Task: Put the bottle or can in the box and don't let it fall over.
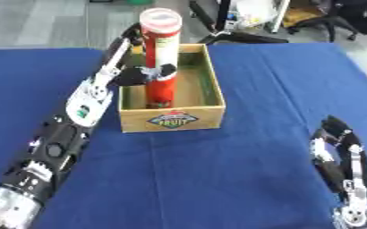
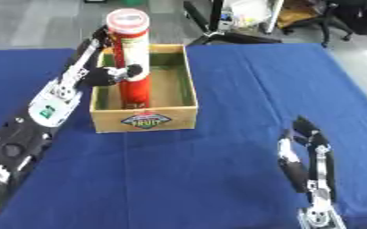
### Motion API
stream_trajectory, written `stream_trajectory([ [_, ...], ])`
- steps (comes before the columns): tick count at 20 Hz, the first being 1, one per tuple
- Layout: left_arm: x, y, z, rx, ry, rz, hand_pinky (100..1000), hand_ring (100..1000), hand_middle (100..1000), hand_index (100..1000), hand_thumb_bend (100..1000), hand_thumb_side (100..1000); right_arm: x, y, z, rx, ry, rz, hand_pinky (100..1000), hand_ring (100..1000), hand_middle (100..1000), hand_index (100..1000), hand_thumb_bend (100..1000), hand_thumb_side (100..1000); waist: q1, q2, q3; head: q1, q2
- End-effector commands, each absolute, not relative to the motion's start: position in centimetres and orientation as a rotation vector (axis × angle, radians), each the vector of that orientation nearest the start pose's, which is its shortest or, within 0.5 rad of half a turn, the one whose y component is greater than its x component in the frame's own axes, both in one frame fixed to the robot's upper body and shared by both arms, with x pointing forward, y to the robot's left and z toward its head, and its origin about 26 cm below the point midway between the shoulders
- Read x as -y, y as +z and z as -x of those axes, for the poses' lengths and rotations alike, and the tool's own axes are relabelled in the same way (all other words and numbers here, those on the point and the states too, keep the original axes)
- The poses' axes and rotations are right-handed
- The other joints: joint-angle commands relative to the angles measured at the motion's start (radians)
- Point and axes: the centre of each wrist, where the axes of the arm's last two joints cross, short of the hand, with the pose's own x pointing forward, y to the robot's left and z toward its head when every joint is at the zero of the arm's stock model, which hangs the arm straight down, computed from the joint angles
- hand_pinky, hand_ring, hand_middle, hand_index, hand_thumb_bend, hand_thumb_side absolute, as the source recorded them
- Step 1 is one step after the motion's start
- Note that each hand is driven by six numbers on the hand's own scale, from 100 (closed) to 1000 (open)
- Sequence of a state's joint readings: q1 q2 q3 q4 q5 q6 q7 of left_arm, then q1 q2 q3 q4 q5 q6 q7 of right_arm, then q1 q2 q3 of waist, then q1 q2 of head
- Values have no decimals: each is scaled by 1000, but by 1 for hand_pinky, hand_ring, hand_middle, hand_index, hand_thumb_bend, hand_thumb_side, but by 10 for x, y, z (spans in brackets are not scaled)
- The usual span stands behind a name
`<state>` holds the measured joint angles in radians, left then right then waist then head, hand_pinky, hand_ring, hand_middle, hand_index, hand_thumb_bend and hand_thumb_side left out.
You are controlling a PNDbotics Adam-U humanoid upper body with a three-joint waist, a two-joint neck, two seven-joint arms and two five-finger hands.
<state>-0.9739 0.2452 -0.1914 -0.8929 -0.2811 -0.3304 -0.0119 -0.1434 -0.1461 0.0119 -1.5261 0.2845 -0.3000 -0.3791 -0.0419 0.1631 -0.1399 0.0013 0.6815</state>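
While left robot hand [image 1: 143,74] wraps fingers round red can [image 1: 161,58], can stands upright inside wooden box [image 1: 173,117], base apparently on box floor at left side. Box near surface [image 1: 241,179] far edge, centre. Judged nearly done: release and withdrawal left, without tipping can. Right robot hand [image 2: 308,156] idle, fingers relaxed, near right corner. Count: one can, one box, two hands.
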Motion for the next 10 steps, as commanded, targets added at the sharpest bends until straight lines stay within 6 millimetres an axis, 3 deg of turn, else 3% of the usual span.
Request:
stream_trajectory([
  [1, -201, 196, -475, 2160, -849, -296, 937, 963, 974, 980, 777, 591, 270, 26, -315, 2027, 60, 549, 766, 817, 758, 858, 100, 536, 3, -15, 7, -15, -12],
  [6, -225, 208, -441, 2167, -768, -256, 921, 949, 965, 975, 703, 622, 275, 26, -314, 2023, 55, 576, 767, 818, 759, 857, 100, 539, 12, -14, 31, -31, -14],
  [10, -256, 196, -397, 2178, -613, -192, 907, 934, 949, 968, 646, 644, 284, 26, -311, 2012, 45, 616, 768, 818, 760, 859, 100, 540, 21, -14, 61, -47, -13],
])
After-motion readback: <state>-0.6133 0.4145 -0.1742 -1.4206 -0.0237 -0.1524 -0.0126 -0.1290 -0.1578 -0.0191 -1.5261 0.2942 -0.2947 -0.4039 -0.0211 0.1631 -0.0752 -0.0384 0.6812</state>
